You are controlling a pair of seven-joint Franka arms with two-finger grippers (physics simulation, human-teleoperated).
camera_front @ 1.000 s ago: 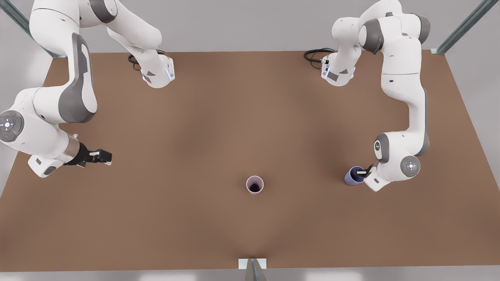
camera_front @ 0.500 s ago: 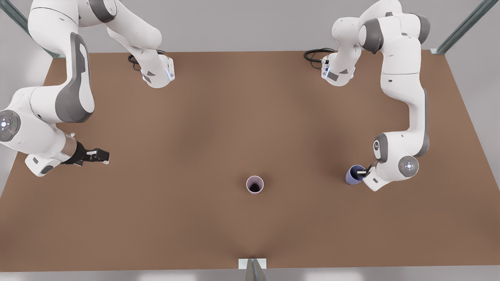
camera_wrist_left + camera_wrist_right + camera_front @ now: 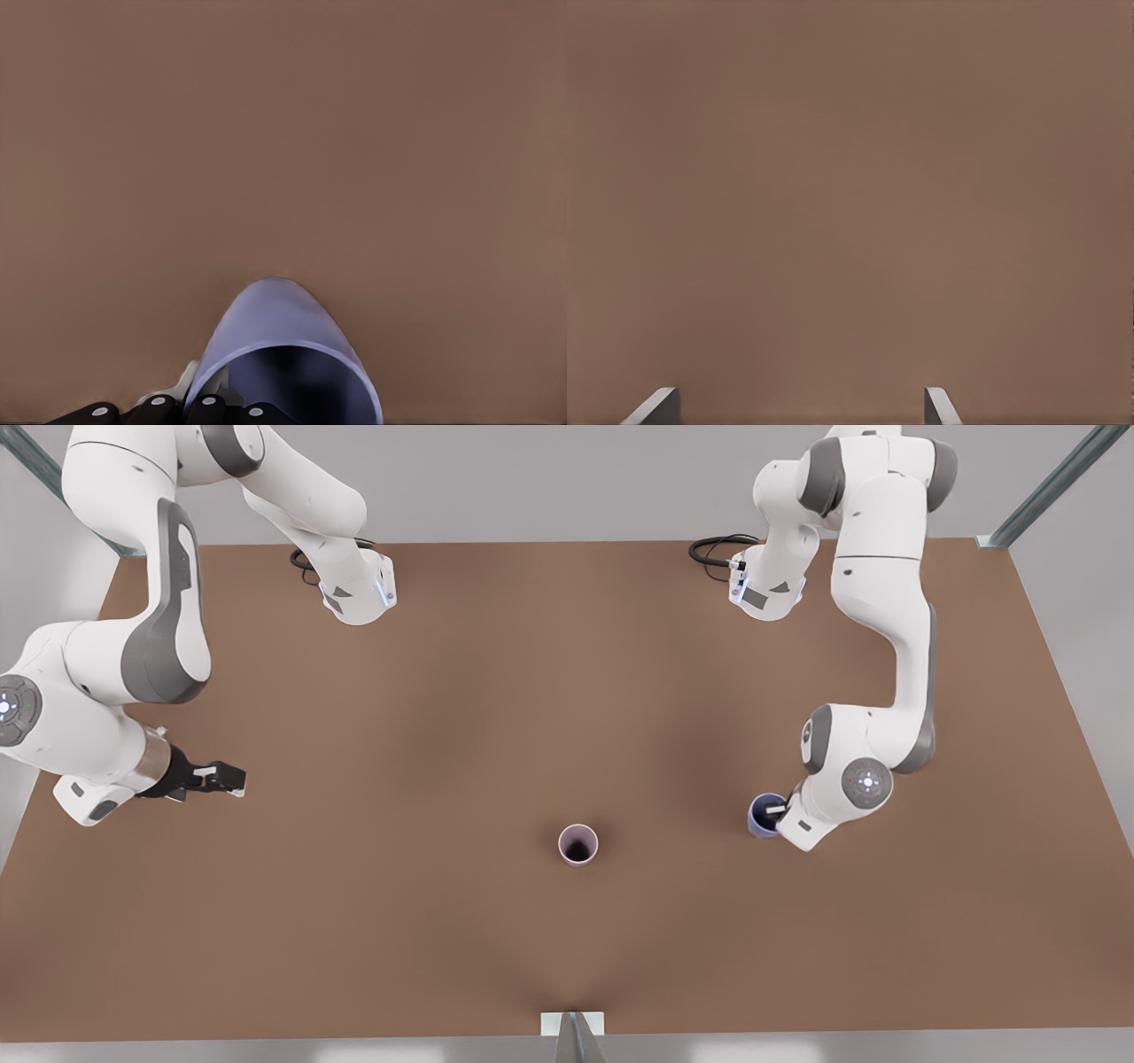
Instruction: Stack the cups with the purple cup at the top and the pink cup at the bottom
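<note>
The pink cup (image 3: pixel 578 843) stands upright near the middle of the brown table (image 3: pixel 443 691), its dark inside facing up. At the front view's right, my left gripper (image 3: pixel 778 811) is shut on the rim of the purple cup (image 3: pixel 762 816), to the right of the pink cup and apart from it. In the left wrist view the purple cup (image 3: pixel 283 345) sits close up with its mouth toward the camera, and my left gripper (image 3: pixel 190 405) clamps its wall. My right gripper (image 3: pixel 232 779) waits open at the front view's left; its fingertips (image 3: pixel 939 403) show with bare table between them.
Both arm bases (image 3: pixel 359 593) stand at the far side of the table with black cables (image 3: pixel 713 549). A small white bracket (image 3: pixel 573 1023) sits at the near edge. Metal frame struts (image 3: pixel 1045 487) rise at the far corners.
My left gripper has carried the purple cup toward the front view's left, closer to the pink cup. The right arm has drifted slightly leftward.
</note>
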